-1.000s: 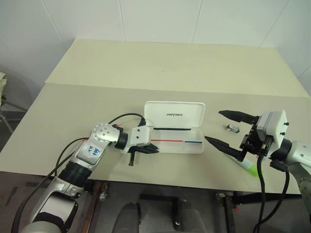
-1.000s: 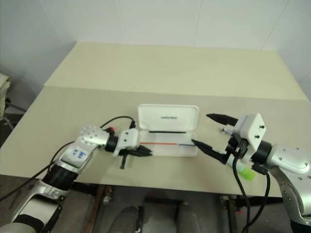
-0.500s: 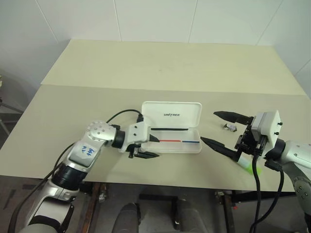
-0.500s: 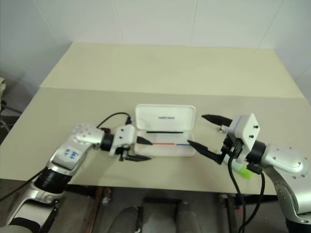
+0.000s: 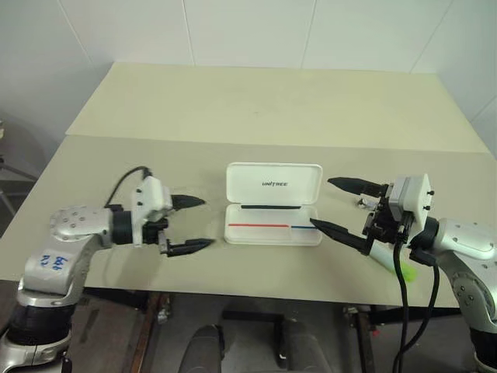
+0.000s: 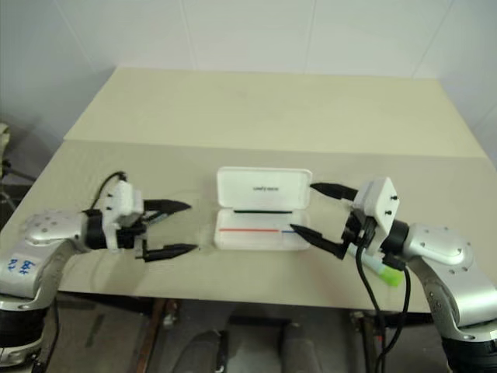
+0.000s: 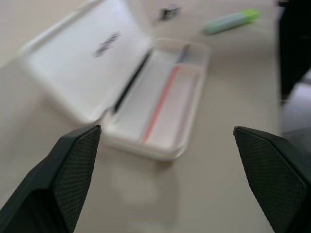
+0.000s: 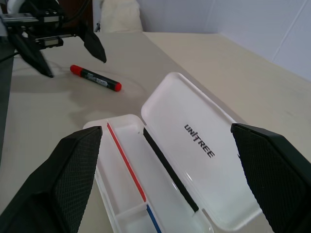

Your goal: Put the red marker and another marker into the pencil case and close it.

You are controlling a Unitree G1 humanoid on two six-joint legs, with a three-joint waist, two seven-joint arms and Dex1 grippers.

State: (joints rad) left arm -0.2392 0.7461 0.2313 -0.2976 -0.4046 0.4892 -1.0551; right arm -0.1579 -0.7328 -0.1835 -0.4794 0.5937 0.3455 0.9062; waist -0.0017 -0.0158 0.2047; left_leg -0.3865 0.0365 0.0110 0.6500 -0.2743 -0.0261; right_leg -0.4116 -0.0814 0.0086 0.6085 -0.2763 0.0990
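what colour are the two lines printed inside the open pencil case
One red, one blue, end to end inside the pencil case; clearest in the right wrist view.

Both arms reach inward over the table's (image 5: 256, 109) near edge. The left gripper (image 5: 189, 224) and right gripper (image 5: 347, 207) gape wide, holding nothing.

bench (image 5: 256, 109): pale cream top, seam across the middle | wall (image 5: 248, 31): white tiles, thin joints, just behind | floor (image 5: 23, 194): grey, left of bench

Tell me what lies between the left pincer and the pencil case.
Only bare table; the red marker lies beneath the left pincer, seen in the right wrist view.
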